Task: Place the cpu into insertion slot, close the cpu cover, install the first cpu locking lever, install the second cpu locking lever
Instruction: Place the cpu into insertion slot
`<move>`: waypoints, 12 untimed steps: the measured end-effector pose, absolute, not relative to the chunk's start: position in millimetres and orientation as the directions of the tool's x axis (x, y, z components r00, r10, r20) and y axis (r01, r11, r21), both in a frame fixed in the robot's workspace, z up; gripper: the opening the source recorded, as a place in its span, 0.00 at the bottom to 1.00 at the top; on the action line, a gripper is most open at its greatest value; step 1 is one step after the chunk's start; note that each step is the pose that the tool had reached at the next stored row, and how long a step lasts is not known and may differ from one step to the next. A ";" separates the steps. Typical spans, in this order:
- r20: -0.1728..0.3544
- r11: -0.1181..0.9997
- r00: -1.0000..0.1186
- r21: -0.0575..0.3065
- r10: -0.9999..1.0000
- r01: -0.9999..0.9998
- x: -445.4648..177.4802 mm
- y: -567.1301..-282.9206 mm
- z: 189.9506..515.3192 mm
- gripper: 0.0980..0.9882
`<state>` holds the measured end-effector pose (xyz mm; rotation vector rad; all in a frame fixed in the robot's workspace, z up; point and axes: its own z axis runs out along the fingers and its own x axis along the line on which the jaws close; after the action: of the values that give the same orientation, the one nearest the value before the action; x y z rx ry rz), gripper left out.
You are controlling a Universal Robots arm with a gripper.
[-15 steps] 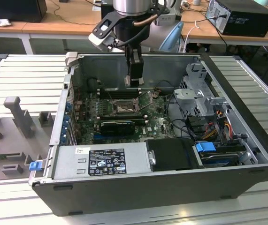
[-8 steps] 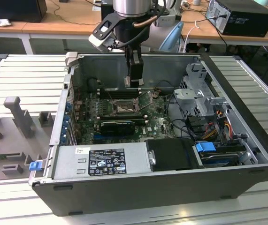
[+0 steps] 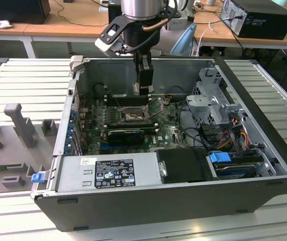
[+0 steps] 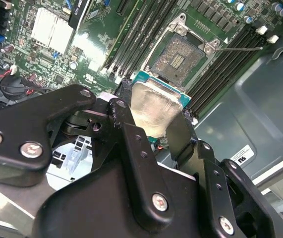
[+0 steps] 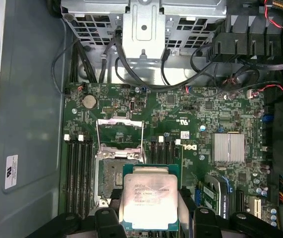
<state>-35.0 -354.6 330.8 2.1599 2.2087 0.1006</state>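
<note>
**Grasp.** The cpu is pinched by two opposite edges between the black fingers of the pincer. This grasp leaves its silvery, slightly smeared metal face uncovered, and its underside is turned toward the board.

**Position.** The chip is held above the green motherboard, just beside the insertion slot. In the first wrist view it overlaps one edge of the slot. No contact with the slot is seen, so the chip is judged not yet seated.

**Slot.** A dark, square pin field is exposed within a metal-cornered rim.

**Cover.** The cpu cover, a thin silver frame with a large window, is swung up at one side of the slot, evidently to leave the opening free.

**Surroundings.** Long black memory slots are noted on both sides of the slot. The arm reaches down into the open grey steel computer case, which rests on a ribbed metal surface.
</note>
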 end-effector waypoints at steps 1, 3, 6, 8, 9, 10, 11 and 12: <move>0.009 0.022 -0.023 0.082 1.000 0.996 -35.0 -354.6 329.9 0.48; 0.009 0.022 -0.023 0.081 1.000 0.996 -35.0 -354.6 325.7 0.48; 0.009 0.022 -0.023 0.080 1.000 0.997 -35.0 -354.5 321.2 0.48; 0.009 0.022 -0.023 0.078 1.000 0.997 -35.0 -354.6 319.4 0.48; 0.009 0.022 -0.023 0.078 1.000 0.997 -35.0 -354.6 318.4 0.48; 0.009 0.022 -0.023 0.077 1.000 0.997 -35.0 -354.6 317.7 0.48; 0.009 0.022 -0.023 0.077 1.000 0.997 -35.0 -354.6 317.1 0.48; 0.009 0.022 -0.023 0.076 1.000 0.997 -35.0 -354.6 316.3 0.48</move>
<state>-35.0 -354.6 316.3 2.1629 2.2117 0.0943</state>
